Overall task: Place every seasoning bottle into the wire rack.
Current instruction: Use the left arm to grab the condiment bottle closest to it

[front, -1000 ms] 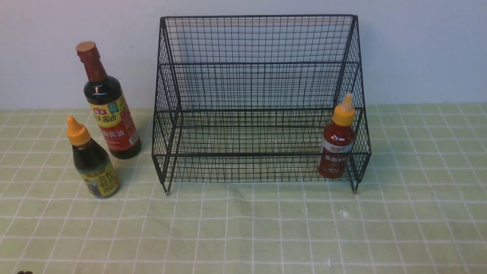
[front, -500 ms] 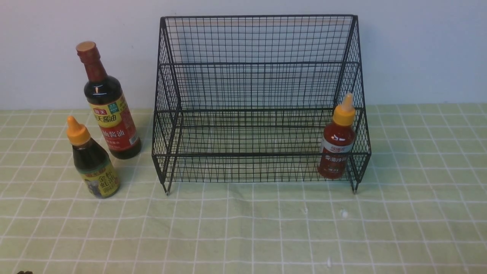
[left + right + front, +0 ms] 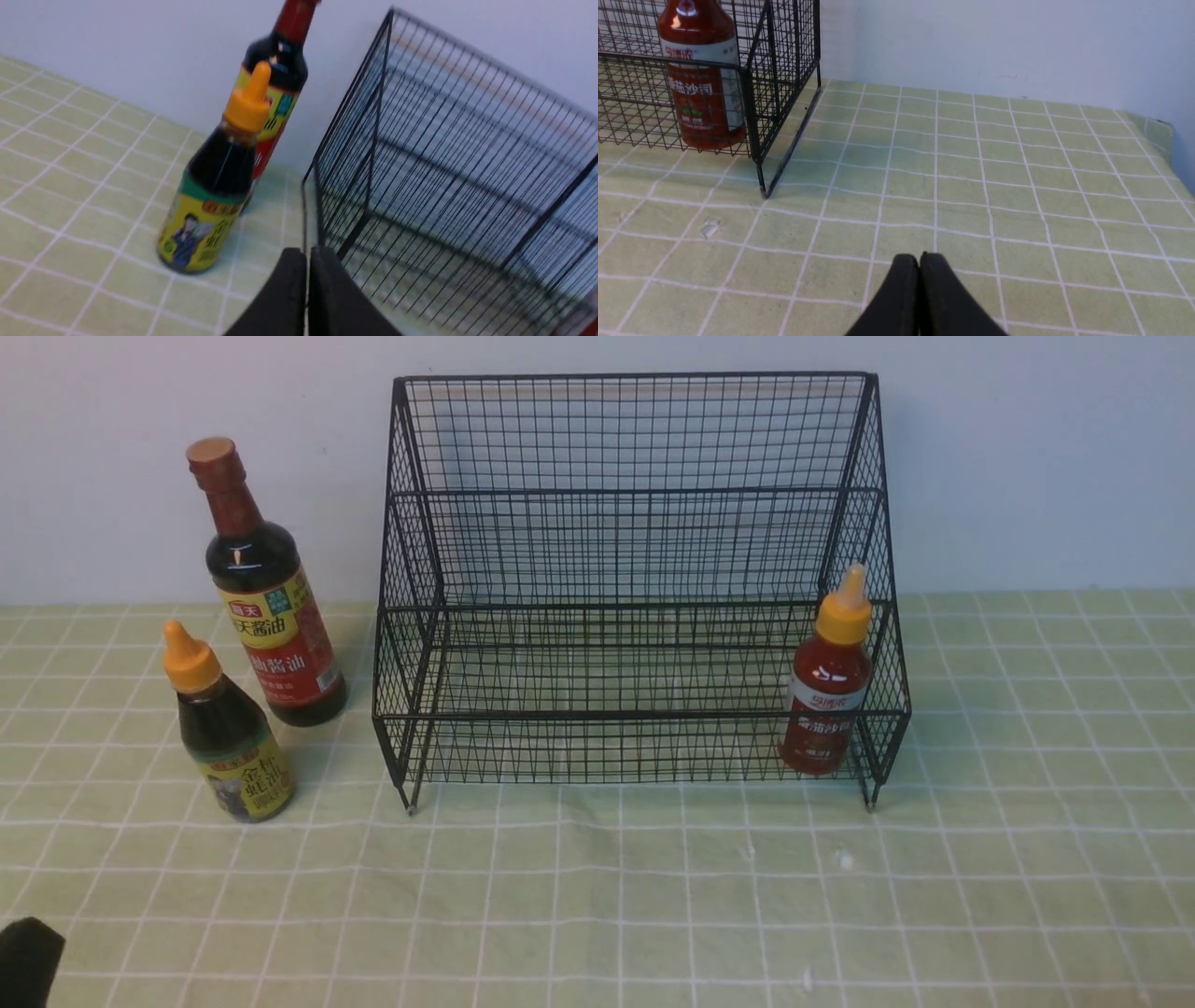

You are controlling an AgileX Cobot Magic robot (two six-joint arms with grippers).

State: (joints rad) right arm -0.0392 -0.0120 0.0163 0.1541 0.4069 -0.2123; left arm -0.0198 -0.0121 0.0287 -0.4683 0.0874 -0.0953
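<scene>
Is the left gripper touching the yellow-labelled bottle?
Apart. The front view shows the left gripper at the near edge, with bare tablecloth between it and the yellow-labelled bottle.

a plain tabletop test setup, shown by a green checked tablecloth laid against a blank pale wall.

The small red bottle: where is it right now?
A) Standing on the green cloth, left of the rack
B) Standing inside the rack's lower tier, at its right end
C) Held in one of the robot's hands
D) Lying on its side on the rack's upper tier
B: the small red bottle stands upright behind the front mesh of the wire rack, in the lower tier's right corner.
</scene>
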